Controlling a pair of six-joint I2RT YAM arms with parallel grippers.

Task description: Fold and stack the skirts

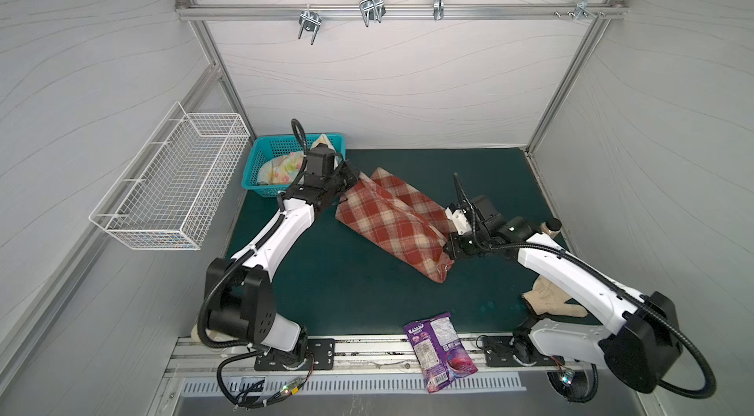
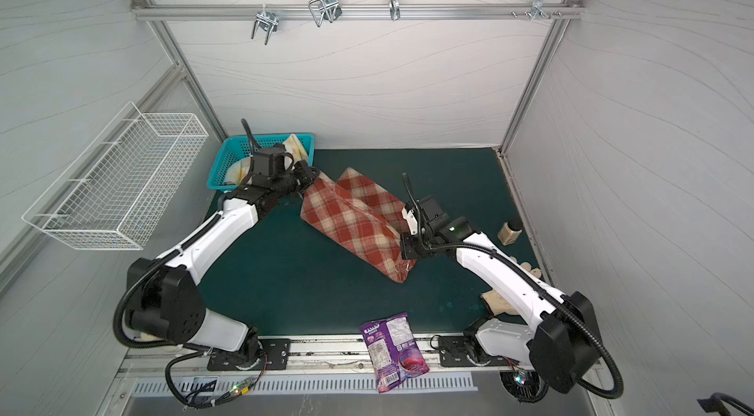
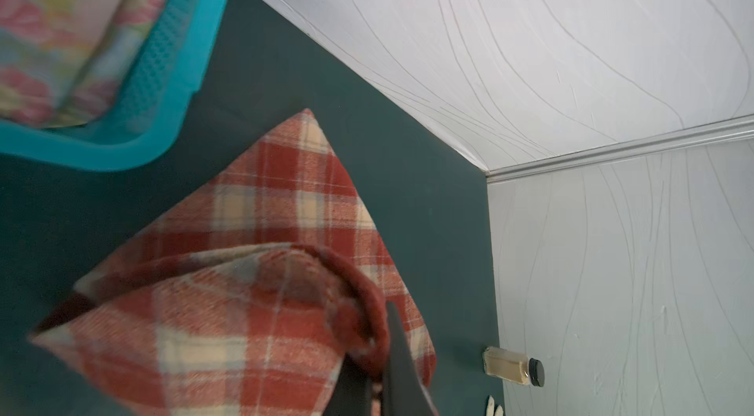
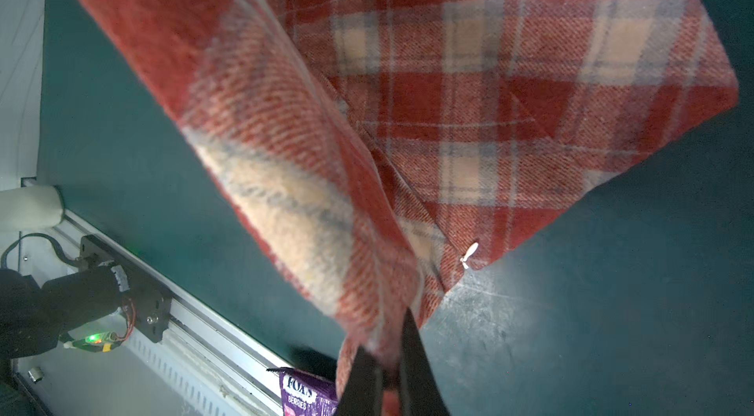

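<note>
Left tool [image 1: 354,181] is pinched onto the end of the plaid skirt [image 1: 391,222] that lies just beside the teal basket [image 1: 253,163] at the far left corner of the worktop [image 1: 326,283]; right tool [image 1: 449,257] is pinched onto the skirt's opposite end, toward the right edge; the cloth runs diagonally between them across the middle of the worktop, a lower layer lying on the green surface and an upper layer drawn up to the two grips.

Both top views give this layout but hide the fingertips behind the wrists. The left wrist view shows the dark fingers [image 3: 402,361] pressed together on a rolled hem, with plaid lying flat beneath; the right wrist view shows the other pair of fingers [image 4: 414,357] closed on a bunched corner, and a small white tag [image 4: 469,255] near a lower corner of the cloth, which no other view shows.

The floral skirt [image 1: 281,169] lies crumpled inside the basket; from above the left arm covers part of it, while the left wrist view shows its pink flowers, though blurred.

A black-capped bottle [image 2: 510,232] sits near the right edge; a cream glove [image 1: 548,297] lies toward the near right corner, partly under the right arm; a purple snack packet [image 1: 440,348] overhangs the near edge, its lettering legible only in the right wrist view.
</note>
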